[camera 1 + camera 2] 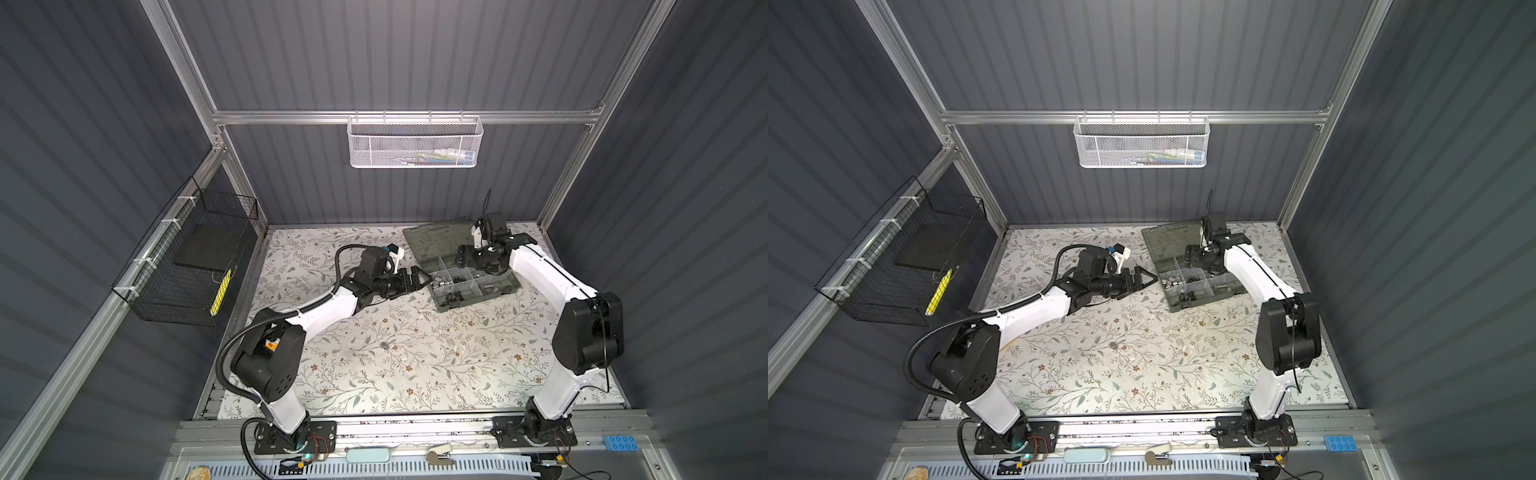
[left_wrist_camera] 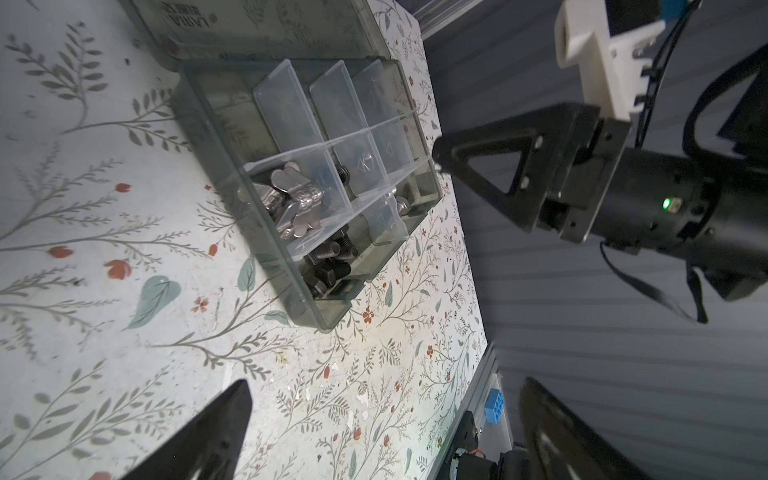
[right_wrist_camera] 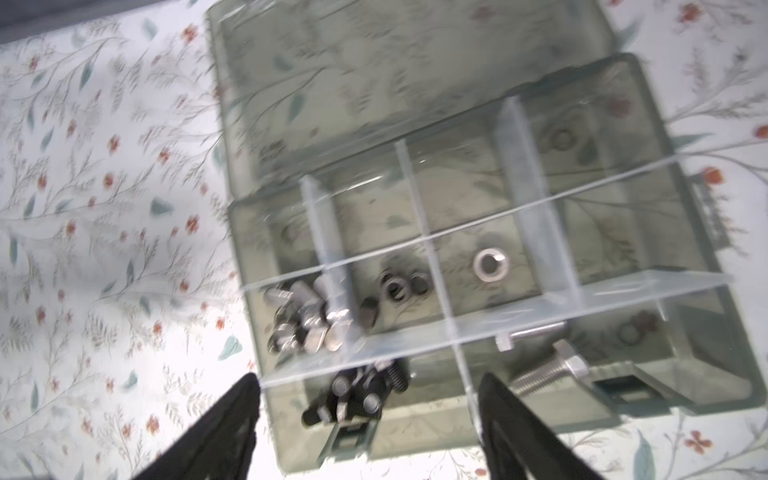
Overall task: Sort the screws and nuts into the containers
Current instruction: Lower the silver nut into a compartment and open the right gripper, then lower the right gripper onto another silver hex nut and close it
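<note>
So, in both top views there's one organizer case (image 1: 480,298) at about 1 o'clock on the floral table (image 1: 395,357), with its lid (image 1: 432,241) flipped open toward 11 o'clock. There are two arms. The left gripper (image 1: 428,279) sits at the case's 9 o'clock, just beside its wall. The right gripper (image 1: 462,257) hangs over the case's hinge side. There are two baskets as well: a white mesh basket (image 1: 415,143) at 12 o'clock and a black wire basket (image 1: 187,257) at 9 o'clock.

In the left wrist view the left gripper (image 2: 384,386) has its fingers spread wide with nothing between them. The case (image 2: 208,124) shows two long dividers and three cross ones. One heap of silver screws (image 2: 291,203) fills one compartment, and black screws (image 2: 332,266) fill the one next to it.

In the right wrist view the right gripper (image 3: 369,378) is also spread wide and empty, above the black screws (image 3: 353,401). I count one silver nut (image 3: 490,266) alone in its compartment. Three or four black nuts (image 3: 399,286) are in the compartment next to it (it's blurry, so don't quote me). Two long silver screws (image 3: 548,372) lie in another. The heaps are too tangled to count.
</note>
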Controlling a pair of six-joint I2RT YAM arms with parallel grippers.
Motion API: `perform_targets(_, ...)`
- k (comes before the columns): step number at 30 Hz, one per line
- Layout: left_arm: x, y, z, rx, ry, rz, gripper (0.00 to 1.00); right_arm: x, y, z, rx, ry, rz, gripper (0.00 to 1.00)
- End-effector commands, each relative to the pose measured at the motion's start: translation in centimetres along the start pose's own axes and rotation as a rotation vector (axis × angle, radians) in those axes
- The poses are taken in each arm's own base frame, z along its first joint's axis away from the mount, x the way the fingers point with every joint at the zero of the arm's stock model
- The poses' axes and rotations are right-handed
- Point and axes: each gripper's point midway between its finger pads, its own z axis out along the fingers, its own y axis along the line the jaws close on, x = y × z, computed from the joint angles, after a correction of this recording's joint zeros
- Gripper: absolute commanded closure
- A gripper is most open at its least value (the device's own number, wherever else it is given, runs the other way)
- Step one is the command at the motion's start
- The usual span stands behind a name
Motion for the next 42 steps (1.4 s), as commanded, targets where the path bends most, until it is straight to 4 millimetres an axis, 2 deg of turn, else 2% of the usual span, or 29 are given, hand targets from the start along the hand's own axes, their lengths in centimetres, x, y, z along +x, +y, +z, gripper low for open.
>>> perform_targets(1, 0.2, 1.2, -2.0, -0.032, -0.012, -0.046, 0.0, 1.7, 2.7, -0.4, -0.046, 0.003, -0.084, 0.13)
perform_targets(6, 0.2, 4.3, -5.3, -0.082, -0.043, -0.2, 0.0, 4.6, 6.9, -1.4, -0.12, 0.003, -0.185, 0.12)
perform_targets(10, 1.1, 5.6, -7.0, -0.099, -0.038, -0.265, 0.0, 7.6, 10.1, -1.4, -0.177, 0.028, -0.289, 0.14)
perform_targets(17, 2.6, 7.8, -8.8, -0.068, -0.046, -0.431, 0.0, 13.3, 14.6, 0.4, -0.253, 0.104, -0.431, 0.21)
perform_targets(24, 3.4, 10.8, -11.9, -0.058, -0.098, -0.545, 0.0, 18.6, 18.6, 1.7, -0.334, 0.182, -0.514, 0.28)
perform_targets(26, 3.8, 11.5, -12.4, -0.049, -0.104, -0.574, 0.0, 19.5, 19.9, 2.3, -0.365, 0.187, -0.523, 0.31)
perform_targets(33, 4.9, 12.5, -13.3, -0.043, -0.117, -0.614, 0.0, 22.7, 21.9, 3.5, -0.377, 0.238, -0.579, 0.39)
perform_targets(38, 5.2, 12.8, -13.6, -0.045, -0.121, -0.621, 0.0, 24.1, 22.6, 4.2, -0.366, 0.26, -0.606, 0.44)
perform_targets(42, 5.3, 12.9, -13.7, -0.052, -0.124, -0.615, 0.0, 24.6, 22.4, 5.2, -0.332, 0.281, -0.602, 0.49)
